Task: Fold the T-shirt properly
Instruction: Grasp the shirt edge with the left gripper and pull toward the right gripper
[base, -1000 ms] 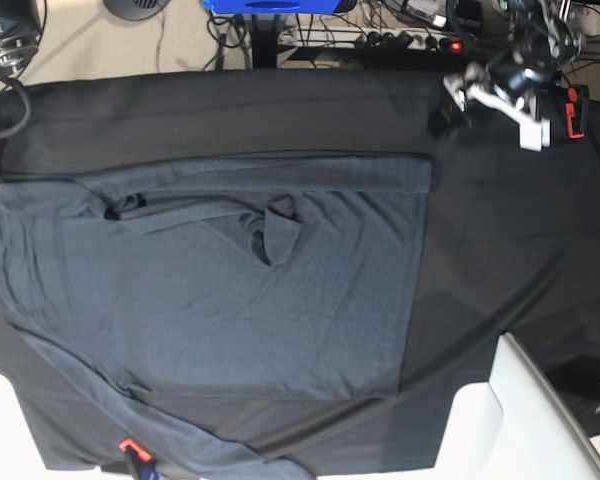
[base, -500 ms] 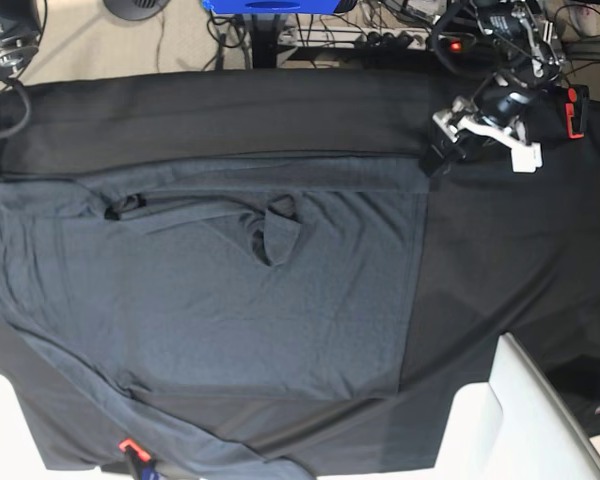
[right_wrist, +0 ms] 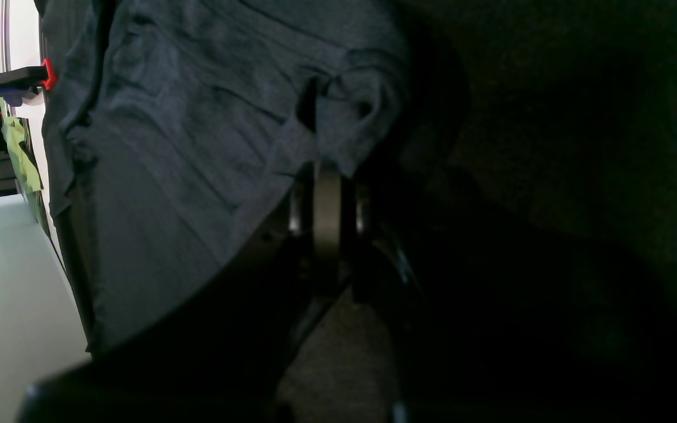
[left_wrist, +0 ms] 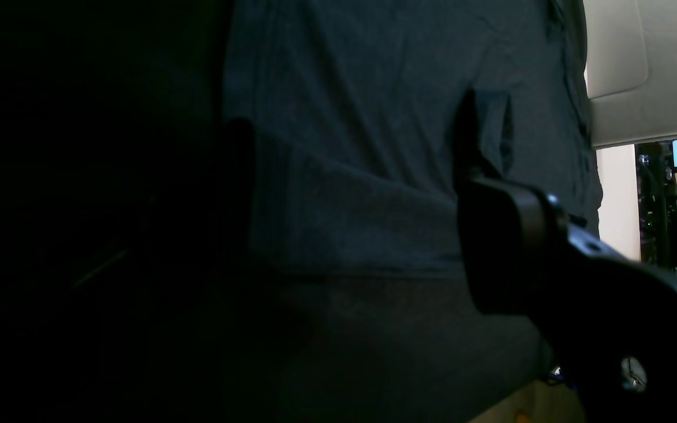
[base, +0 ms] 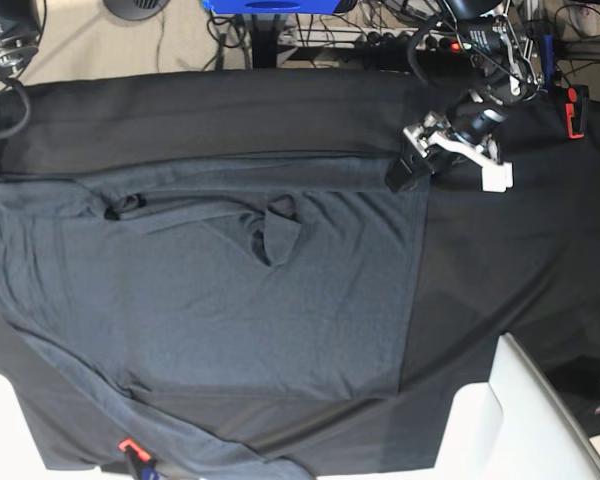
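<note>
2 arms: the left gripper [base: 405,172], jaws spread, hovers at the upper-right corner of the T-shirt [base: 230,300], which lies flat across the frame's left and centre. Right gripper's jaws are shut. Likely next: closing on that corner.

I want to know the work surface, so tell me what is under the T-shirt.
The T-shirt lies spread on a black table covering, which shows around it on most sides. A white edge appears at the near corner. Whatever lies directly beneath the shirt is covered.
</note>
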{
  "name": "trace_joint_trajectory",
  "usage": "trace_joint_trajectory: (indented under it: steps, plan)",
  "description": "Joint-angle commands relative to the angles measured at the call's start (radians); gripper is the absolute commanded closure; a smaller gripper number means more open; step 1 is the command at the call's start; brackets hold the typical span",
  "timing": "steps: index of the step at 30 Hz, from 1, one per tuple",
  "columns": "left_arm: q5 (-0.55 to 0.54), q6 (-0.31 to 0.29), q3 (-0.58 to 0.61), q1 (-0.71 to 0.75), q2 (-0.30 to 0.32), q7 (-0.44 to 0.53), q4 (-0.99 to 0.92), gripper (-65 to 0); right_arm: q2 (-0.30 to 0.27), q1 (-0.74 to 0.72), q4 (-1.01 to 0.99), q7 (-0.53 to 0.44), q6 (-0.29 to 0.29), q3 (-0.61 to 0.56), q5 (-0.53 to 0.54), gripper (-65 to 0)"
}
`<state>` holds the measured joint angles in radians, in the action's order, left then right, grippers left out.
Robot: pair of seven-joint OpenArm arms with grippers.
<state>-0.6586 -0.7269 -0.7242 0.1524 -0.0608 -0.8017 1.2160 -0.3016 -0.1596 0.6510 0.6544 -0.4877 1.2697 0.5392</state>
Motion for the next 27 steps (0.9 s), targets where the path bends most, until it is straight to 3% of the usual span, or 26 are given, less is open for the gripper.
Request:
trace_joint_trajectory:
  steps: [1, 11, 13, 19, 22, 27]
  plan:
    - [0.041, 0.029, 0.005, -0.003, -0.009, -0.049, -0.003, -60.4, -0.028, -0.011, 0.013, -0.008, -0.013, -0.003, 0.015, 0.0]
    - [0.044, 0.029, 0.004, -0.01, -0.015, -0.049, -0.005, -17.1, -0.028, -0.011, 0.013, -0.008, -0.013, -0.003, 0.011, 0.0]
    - [0.041, 0.029, 0.004, -0.012, -0.014, -0.049, -0.025, -2.1, -0.026, -0.011, 0.013, -0.006, -0.013, -0.005, 0.009, 0.0]
    - [0.04, 0.029, 0.002, -0.037, -0.009, -0.057, -0.072, 0.0, -0.026, -0.011, 0.022, -0.006, -0.013, -0.077, 0.015, 0.0]
    - [0.038, 0.029, -0.002, -0.035, 0.002, -0.111, -0.067, 0.0, -0.031, -0.011, 0.028, -0.006, -0.013, -0.075, 0.015, 0.0]
    - [0.038, 0.029, -0.002, -0.015, 0.011, -0.167, 0.045, 0.0, -0.024, -0.008, 0.126, -0.005, -0.013, -0.078, 0.015, 0.0]
